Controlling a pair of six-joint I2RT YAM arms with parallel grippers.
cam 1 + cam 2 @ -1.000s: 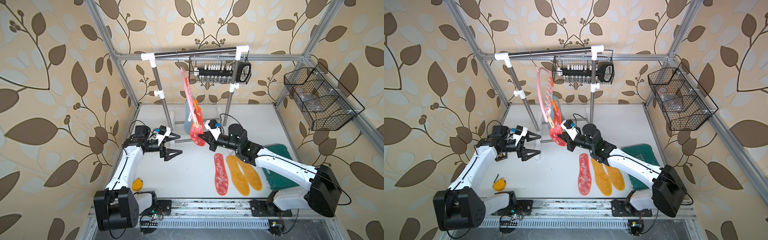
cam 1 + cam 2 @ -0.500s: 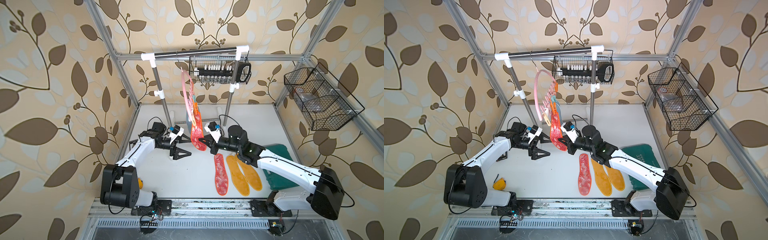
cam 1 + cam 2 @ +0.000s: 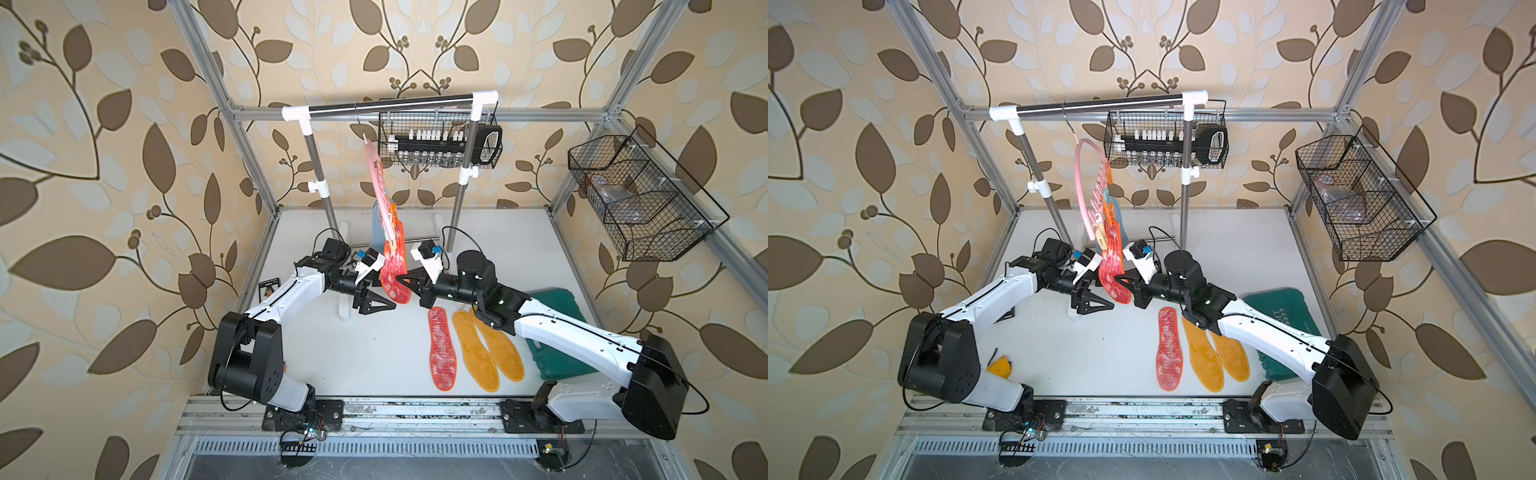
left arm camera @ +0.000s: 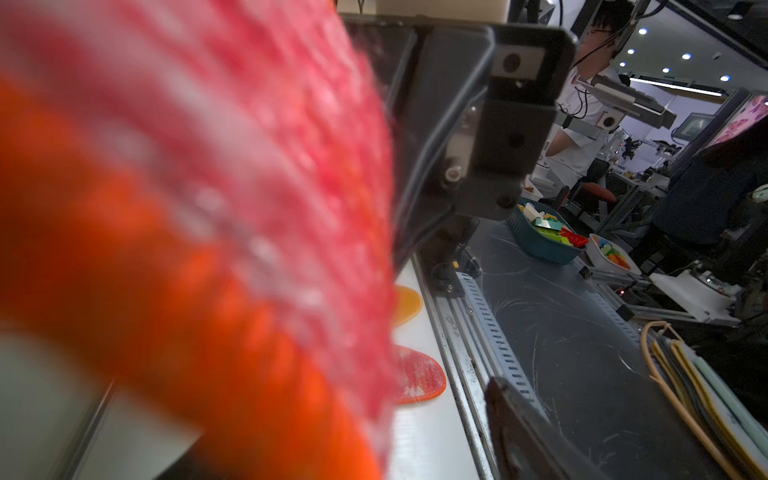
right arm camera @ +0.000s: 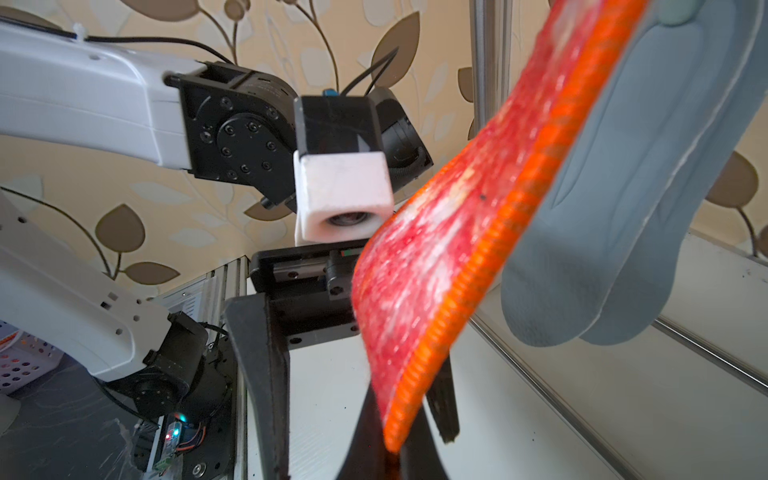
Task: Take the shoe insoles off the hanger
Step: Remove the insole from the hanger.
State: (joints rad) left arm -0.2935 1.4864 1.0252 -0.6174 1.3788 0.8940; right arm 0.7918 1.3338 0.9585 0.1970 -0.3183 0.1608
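The pink hanger (image 3: 374,174) hangs from the rack's bar. A mottled red-and-white insole (image 3: 395,274) dangles from it, with grey-blue insoles (image 5: 623,208) clipped behind. My right gripper (image 3: 402,279) is shut on the red insole's orange rim near its lower end (image 5: 415,395). My left gripper (image 3: 386,297) is open from the other side, and the hanging insole passes between its fingers (image 5: 259,374). In the left wrist view the insole (image 4: 208,208) fills the left half of the picture as a blur. A second red insole (image 3: 442,349) and two orange-yellow insoles (image 3: 473,353) lie flat on the table.
The steel rack (image 3: 390,109) stands at the back with a wire basket (image 3: 440,141) on the wall frame behind it. Another wire basket (image 3: 640,195) hangs on the right wall. A dark green case (image 3: 557,332) lies under my right arm. A small orange item (image 3: 1000,365) lies front left.
My left arm has swung right until its jaws straddle the hanging red insole, and they have narrowed. The hanger has turned slightly. My right gripper has kept its hold.
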